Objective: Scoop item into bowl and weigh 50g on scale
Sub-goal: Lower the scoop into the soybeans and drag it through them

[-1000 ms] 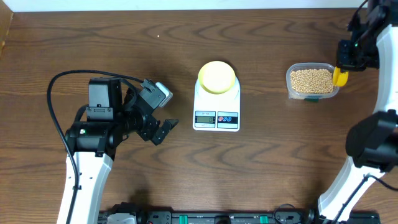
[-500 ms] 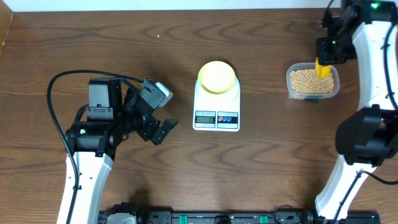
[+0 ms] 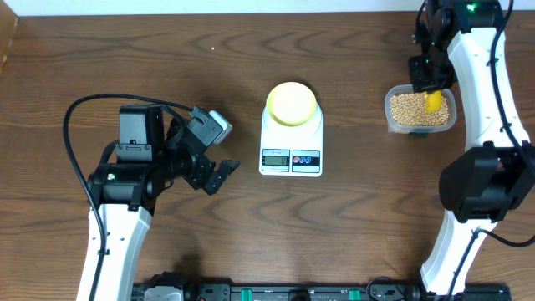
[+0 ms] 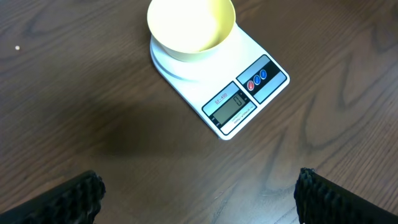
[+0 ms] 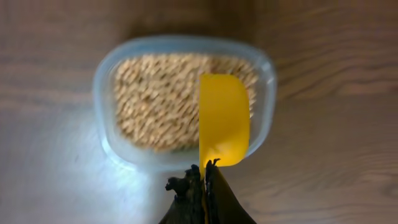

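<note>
The pale-yellow bowl (image 3: 292,103) stands empty on the white scale (image 3: 291,155) at mid-table; both also show in the left wrist view, the bowl (image 4: 190,26) and the scale (image 4: 242,102). Tan beans (image 3: 411,107) fill a clear plastic tub (image 3: 420,128) at the right, also in the right wrist view, the beans (image 5: 158,99) in the tub (image 5: 106,130). My right gripper (image 5: 204,171) is shut on the handle of a bright-yellow scoop (image 5: 224,121), held over the tub's right side; the scoop (image 3: 433,101) shows overhead too. My left gripper (image 3: 216,174) is open and empty, left of the scale.
A black cable (image 3: 92,104) loops over the table at the left arm. The table's far edge meets a white wall (image 3: 251,7).
My right gripper has carried the yellow scoop leftward from outside the tub's right edge to over the beans. The left arm has not moved.
</note>
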Controlling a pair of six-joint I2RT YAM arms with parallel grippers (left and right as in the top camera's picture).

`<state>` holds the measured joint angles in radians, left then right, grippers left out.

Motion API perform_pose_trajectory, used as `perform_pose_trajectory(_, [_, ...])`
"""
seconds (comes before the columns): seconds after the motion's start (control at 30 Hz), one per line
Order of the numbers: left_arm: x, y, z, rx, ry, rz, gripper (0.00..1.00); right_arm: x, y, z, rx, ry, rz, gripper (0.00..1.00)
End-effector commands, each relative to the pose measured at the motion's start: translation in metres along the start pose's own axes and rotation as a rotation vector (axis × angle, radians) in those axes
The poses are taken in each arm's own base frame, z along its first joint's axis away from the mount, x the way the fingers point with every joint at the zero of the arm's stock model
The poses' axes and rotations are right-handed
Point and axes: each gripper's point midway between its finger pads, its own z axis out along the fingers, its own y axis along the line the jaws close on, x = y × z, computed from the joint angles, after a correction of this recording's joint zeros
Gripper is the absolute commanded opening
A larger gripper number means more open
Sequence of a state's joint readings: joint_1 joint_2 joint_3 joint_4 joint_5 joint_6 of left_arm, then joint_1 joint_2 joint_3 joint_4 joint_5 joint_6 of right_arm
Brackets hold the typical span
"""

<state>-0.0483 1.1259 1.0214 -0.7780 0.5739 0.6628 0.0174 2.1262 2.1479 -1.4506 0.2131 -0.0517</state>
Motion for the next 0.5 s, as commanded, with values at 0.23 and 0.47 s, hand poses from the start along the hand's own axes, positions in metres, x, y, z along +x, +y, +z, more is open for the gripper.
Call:
perform_pose_trajectory(0.23, [0.0017,-0.001,0.0016,0.012,-0.001,0.006,0.99,-0.0124,-0.0127,-0.0084,0.071,-0.056,0.003,0.01])
perform_pose_trajectory(0.47, [0.0017,-0.0011,0.0016,0.013,0.0,0.006,0.99,-0.004,-0.012,-0.0052,0.066,-0.02,-0.004,0.01])
